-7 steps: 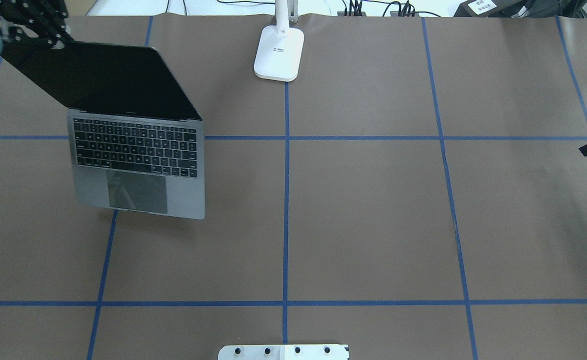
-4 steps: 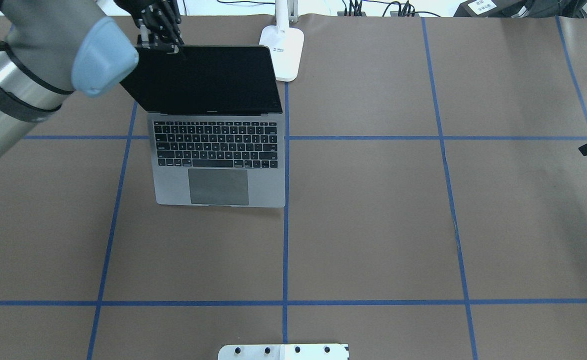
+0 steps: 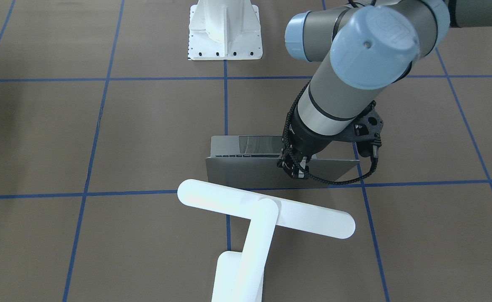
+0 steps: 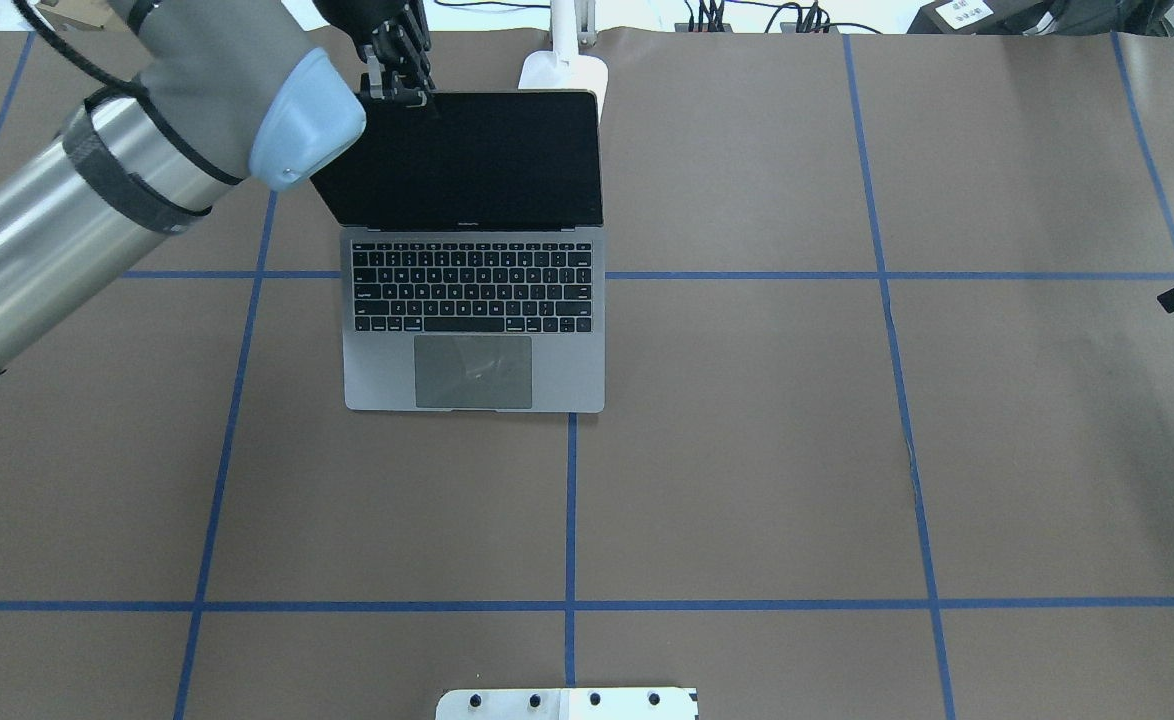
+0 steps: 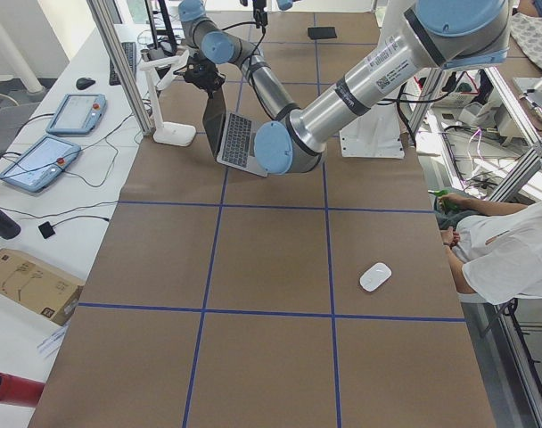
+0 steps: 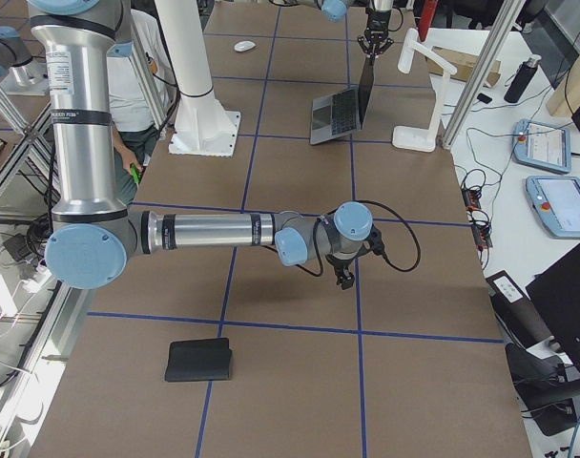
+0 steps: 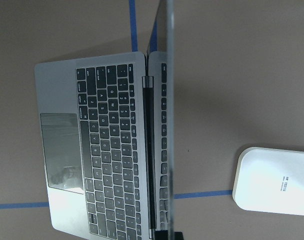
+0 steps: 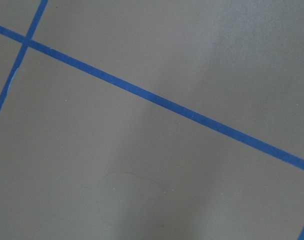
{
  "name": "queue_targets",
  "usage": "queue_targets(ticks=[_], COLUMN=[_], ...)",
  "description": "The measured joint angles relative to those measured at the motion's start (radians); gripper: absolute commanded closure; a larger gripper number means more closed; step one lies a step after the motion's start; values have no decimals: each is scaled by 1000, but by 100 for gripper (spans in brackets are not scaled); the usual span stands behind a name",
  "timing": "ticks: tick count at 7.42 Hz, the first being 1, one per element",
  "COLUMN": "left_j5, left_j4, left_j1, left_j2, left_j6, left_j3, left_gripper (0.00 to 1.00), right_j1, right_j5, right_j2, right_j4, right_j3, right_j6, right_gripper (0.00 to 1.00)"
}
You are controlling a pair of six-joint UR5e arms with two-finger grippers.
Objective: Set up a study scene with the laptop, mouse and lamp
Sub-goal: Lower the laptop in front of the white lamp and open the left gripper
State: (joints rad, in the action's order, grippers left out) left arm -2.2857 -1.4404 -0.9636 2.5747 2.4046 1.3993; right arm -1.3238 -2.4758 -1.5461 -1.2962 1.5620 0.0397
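Note:
The laptop [image 4: 477, 350] hangs open a little above the brown table, just left of the centre line, keys facing the robot. It also shows in the front view [image 3: 250, 172] and the left wrist view [image 7: 107, 150]. My left gripper [image 4: 399, 88] is shut on the top edge of its dark screen near the middle, as the front view [image 3: 294, 167] shows. The lamp [image 3: 267, 207] stands just behind the laptop, its base [image 4: 559, 72] partly hidden by the screen. The mouse [image 5: 375, 276] lies far off at the table's left end. My right gripper [image 6: 342, 277] hangs low over the table's right end; it is open.
A white ribbed pedestal [image 3: 225, 29] stands at the robot's edge of the table. A thin black mat [image 6: 199, 361] lies at the right end. A person [image 5: 503, 250] sits beside the table near the mouse. Blue tape lines cross the brown cover.
My left gripper has carried the open laptop from the far left to the right, up to the centre line and in front of the lamp base. The right arm has not moved.

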Motion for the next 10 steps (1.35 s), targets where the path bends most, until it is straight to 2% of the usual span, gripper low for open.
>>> queue_targets(ticks=[5,9,10], left_j5=[38,55,56], left_j4=[-16,-75,-83], left_j1=[-5,-6,-6], left_j2=[6,9,9], left_j6=[33,38,38], left_j3=[-50,-93,-95], left_gripper=[100,100,45], right_j1=[0,0,0], right_j5=[0,0,0], right_j2=[0,-1,-2], right_j4=[0,0,0], right_j3=[-15,-21,-23], right_j6=[0,0,0], right_gripper=[1,1,1])
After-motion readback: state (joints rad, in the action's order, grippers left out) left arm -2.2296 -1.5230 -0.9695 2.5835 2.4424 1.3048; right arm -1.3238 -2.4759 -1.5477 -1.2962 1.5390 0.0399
